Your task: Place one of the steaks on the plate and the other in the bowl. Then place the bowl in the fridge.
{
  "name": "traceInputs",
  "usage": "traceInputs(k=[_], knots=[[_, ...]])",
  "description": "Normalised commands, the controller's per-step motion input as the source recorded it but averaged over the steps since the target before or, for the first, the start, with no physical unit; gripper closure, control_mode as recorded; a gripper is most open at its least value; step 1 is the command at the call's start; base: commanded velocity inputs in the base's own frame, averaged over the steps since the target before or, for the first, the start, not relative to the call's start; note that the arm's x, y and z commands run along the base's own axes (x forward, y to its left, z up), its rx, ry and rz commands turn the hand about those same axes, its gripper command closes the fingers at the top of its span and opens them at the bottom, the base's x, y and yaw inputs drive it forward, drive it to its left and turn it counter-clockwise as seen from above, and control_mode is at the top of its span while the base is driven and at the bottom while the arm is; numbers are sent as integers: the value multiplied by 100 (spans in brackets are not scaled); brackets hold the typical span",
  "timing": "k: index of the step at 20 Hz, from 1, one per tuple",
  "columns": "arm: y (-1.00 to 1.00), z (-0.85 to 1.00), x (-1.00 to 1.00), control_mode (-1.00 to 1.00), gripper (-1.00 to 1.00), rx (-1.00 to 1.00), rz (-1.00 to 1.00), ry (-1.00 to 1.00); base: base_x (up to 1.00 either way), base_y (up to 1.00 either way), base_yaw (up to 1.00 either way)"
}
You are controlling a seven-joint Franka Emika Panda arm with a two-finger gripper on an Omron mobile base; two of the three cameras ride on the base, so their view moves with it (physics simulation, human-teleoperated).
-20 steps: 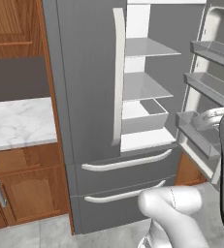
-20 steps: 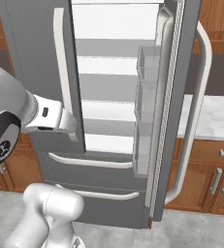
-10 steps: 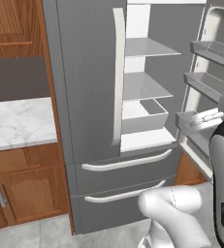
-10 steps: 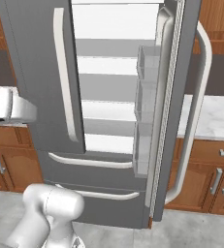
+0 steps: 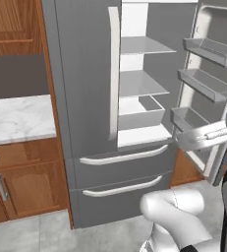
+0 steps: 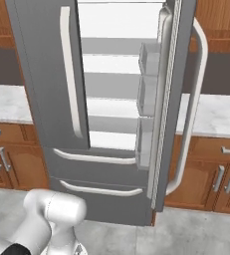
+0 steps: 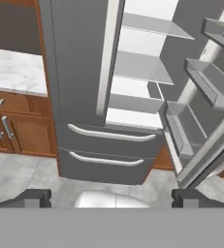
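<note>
Grey fridge right door open, shelves bare — our jaws spread wide, holding nothing; next we fetch the bowl.

No readable text, labels, brands, numbers or signs anywhere in these pictures.
</note>
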Motion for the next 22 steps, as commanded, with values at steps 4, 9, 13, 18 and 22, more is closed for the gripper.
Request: traceInputs(k=[4, 9, 13, 18, 22], knots=[[0, 0, 0, 100, -100, 0, 0, 0, -82, -25, 5], [0, 0, 0, 100, -100, 0, 0, 0, -100, -3, 4], [0, 0, 0, 100, -100, 0, 0, 0, -100, 85, 0], [0, 0, 0, 100, -100, 0, 0, 0, -100, 87, -4], [0, 0, 0, 100, -100, 0, 0, 0, -100, -12, -3]])
